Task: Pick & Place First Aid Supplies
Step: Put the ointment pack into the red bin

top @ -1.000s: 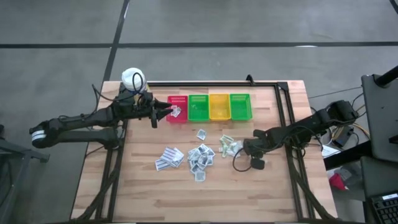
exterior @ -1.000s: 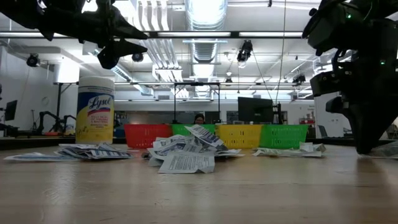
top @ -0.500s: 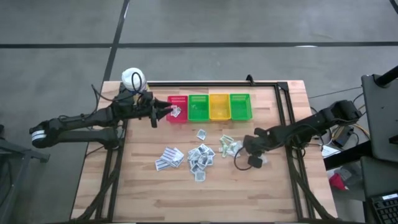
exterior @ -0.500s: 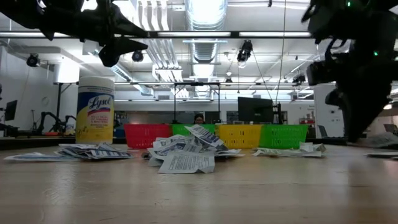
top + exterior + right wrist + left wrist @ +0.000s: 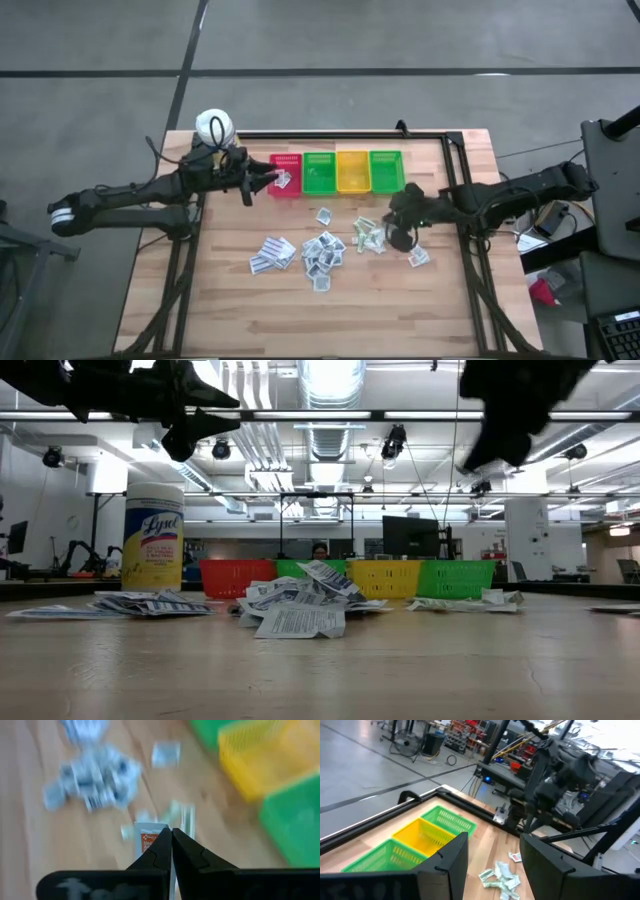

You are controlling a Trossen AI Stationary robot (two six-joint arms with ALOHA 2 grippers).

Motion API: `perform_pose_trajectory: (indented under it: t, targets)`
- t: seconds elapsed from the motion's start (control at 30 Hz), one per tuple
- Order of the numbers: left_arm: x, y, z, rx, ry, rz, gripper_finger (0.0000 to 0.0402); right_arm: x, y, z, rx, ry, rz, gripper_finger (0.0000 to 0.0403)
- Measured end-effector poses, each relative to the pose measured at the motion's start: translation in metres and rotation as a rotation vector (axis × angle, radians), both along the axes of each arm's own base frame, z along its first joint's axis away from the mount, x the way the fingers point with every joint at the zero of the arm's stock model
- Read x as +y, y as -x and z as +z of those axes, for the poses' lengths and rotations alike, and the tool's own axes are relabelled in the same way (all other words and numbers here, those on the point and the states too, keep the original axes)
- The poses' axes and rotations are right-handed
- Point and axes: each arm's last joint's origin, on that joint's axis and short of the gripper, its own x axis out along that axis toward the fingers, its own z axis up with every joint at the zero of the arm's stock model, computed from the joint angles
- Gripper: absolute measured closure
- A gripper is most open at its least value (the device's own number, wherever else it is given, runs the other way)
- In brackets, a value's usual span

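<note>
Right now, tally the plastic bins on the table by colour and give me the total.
Red bin: 1
Green bins: 2
Yellow bin: 1
Total: 4 bins, in one row.

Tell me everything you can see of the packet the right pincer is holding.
The small flat white packet with orange-red print is pinched at one edge between the shut dark fingers of the right pincer. It looks like a thin paper or foil sachet, rectangular, with pale lettering on an orange-red block, only partly readable. It hangs clear of the light wooden table, above the scattered white sachets. Only the pincer touches it. In the high view the pincer hides it.
</note>
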Motion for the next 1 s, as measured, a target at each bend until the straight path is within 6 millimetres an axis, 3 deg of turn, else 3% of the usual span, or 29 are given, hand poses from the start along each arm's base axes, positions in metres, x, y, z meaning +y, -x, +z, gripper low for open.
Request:
perform_pose_trajectory:
  t: [0.2, 0.43, 0.63, 1.0]
  targets:
    - [-0.003, -0.012, -0.003, -0.005, -0.002, -0.039, 0.0230, -0.011, -0.023, 0.029, -0.278, 0.066, 0.050, 0.0395]
    - [-0.005, -0.023, -0.012, 0.030, 0.012, -0.104, 0.0229, -0.026, -0.056, 0.044, -0.467, 0.134, 0.201, 0.0395]
    - [-0.007, -0.030, -0.011, -0.003, -0.017, -0.131, 0.0229, -0.046, -0.085, 0.047, -0.444, 0.249, 0.110, 0.0395]
    - [-0.006, -0.048, -0.013, -0.016, -0.058, -0.063, 0.0231, -0.057, -0.167, 0.060, -0.323, 0.604, 0.050, 0.0395]
